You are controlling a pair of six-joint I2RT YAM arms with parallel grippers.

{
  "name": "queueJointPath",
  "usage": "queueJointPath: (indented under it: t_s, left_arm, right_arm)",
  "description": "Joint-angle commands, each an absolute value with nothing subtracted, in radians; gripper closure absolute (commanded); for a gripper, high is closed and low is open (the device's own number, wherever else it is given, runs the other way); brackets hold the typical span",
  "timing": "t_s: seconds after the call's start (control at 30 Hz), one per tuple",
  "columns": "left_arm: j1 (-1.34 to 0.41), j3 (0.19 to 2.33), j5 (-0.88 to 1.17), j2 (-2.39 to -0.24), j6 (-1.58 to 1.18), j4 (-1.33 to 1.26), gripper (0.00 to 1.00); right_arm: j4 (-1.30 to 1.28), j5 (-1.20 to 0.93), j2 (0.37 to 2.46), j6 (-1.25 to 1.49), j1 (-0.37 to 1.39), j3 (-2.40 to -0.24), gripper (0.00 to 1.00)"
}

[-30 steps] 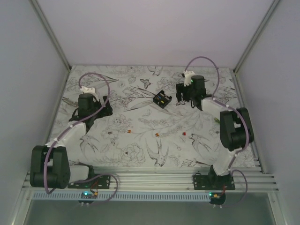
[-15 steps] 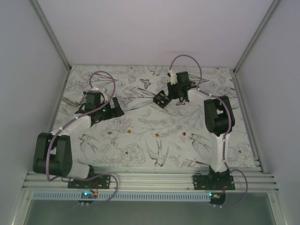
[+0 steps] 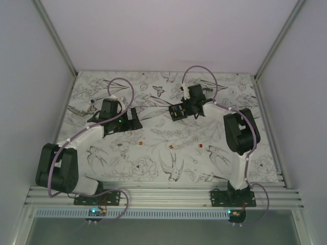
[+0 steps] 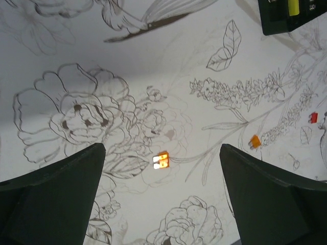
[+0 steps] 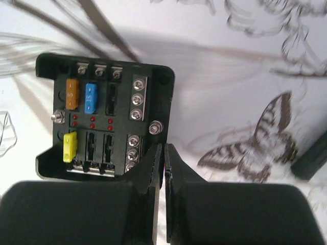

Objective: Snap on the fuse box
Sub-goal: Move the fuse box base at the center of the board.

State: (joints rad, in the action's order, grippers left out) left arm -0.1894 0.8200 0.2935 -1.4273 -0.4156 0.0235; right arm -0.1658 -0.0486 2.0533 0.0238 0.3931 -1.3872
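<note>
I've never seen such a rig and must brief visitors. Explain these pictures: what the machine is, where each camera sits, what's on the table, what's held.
These are two robot arms bolted at the near edge of a table, each ending in a two-finger gripper. The overhead picture looks down from behind them; the other two come from cameras on the wrists. On the flower-printed table lie the fuse box, black with orange, blue and yellow fuses, and a few loose fuses. The left gripper hangs open and empty above those. The right gripper has its fingers nearly together at the box's corner; whether it pinches the rim I cannot tell.
</note>
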Motion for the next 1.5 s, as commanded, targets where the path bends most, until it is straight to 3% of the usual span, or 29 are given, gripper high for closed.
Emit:
queueJointPath:
  t_s: [0.0, 0.2, 0.7, 1.17, 1.3, 1.47]
  left_arm:
    - [-0.221, 0.829, 0.261, -1.389, -0.459, 0.118, 0.0]
    - [-0.252, 0.76, 0.266, -1.308, -0.499, 0.123, 0.0]
    - [-0.297, 0.6, 0.267, -1.109, -0.57, 0.151, 0.0]
    - [-0.314, 0.618, 0.234, -1.152, -0.567, 0.161, 0.01]
    - [-0.329, 0.67, 0.225, -1.22, -0.499, 0.179, 0.11]
    - [-0.354, 0.782, 0.215, -1.367, -0.383, 0.207, 0.31]
  right_arm:
    - [-0.216, 0.088, 1.959, 0.104, 0.46, -1.296, 0.94]
    - [-0.174, 0.128, 1.867, 0.153, 0.57, -1.125, 1.0]
    - [-0.094, 0.177, 1.765, 0.29, 0.798, -0.941, 1.0]
    - [-0.11, 0.181, 1.597, 0.262, 0.801, -0.924, 0.48]
    - [-0.126, 0.197, 1.53, 0.249, 0.772, -0.868, 0.35]
    - [-0.081, 0.212, 1.466, 0.227, 0.734, -0.792, 0.18]
